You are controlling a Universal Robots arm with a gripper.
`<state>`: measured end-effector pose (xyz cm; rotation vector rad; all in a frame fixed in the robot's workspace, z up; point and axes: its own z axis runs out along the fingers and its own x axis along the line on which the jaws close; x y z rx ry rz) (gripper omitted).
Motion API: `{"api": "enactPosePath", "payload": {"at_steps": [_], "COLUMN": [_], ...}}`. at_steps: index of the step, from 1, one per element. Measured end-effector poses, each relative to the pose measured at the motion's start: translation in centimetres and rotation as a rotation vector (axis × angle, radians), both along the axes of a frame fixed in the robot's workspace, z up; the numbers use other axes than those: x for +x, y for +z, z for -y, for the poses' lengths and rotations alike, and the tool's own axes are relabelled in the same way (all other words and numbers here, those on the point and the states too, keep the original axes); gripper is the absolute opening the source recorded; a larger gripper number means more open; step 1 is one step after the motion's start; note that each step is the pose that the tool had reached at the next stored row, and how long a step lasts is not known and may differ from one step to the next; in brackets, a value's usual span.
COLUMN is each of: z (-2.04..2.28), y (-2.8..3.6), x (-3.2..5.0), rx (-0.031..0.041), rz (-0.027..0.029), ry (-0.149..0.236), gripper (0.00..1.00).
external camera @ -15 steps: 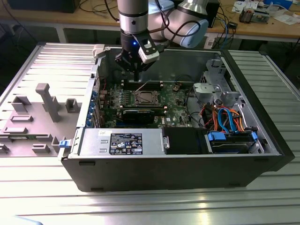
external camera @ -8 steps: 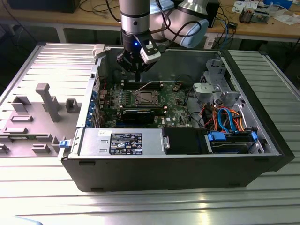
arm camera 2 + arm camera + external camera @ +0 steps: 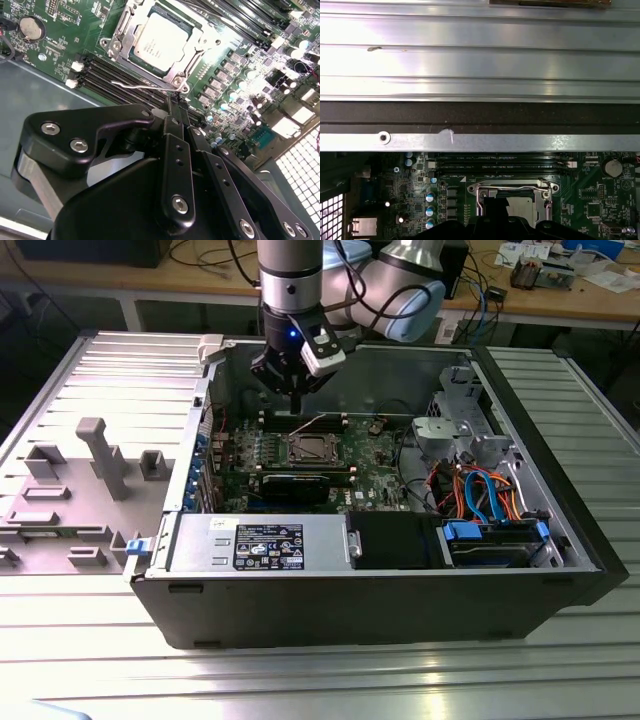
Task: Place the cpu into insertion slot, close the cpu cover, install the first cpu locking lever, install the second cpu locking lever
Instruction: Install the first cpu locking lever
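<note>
The cpu [image 3: 159,42] lies silver side up in the insertion slot [image 3: 178,80] on the green motherboard. The cpu cover [image 3: 121,36] is folded down flat around it. A thin wire locking lever [image 3: 137,85] sticks out beside the socket, off the board. My gripper [image 3: 174,103] hangs just above the lever's inner end, its narrow black fingers pressed together with nothing between them. In the exterior view the gripper [image 3: 297,412] points straight down a little behind the socket [image 3: 312,448]. The first wrist view has the cpu [image 3: 524,204] partly hidden behind the fingers [image 3: 495,206].
Black memory slots [image 3: 107,72] run alongside the socket. The open computer case has a metal wall [image 3: 480,142] close behind the gripper. A black card [image 3: 295,485], a power supply [image 3: 265,543] and drive bays with cables [image 3: 480,490] fill the case.
</note>
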<state>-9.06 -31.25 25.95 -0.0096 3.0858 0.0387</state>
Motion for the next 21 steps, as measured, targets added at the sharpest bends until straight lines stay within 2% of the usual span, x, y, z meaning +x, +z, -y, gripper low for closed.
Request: {"api": "enactPosePath", "payload": {"at_steps": [7,17,21], "z": [0.00,0.00,0.08], "y": [-0.01,-0.03,-0.72], "x": [0.57,0.60,0.59], "rx": [0.0000,0.0001,0.0001], "rz": [0.0000,0.0001,0.0002], "ry": [0.000,0.000,0.000], "gripper": [0.11,0.11,0.11]}}
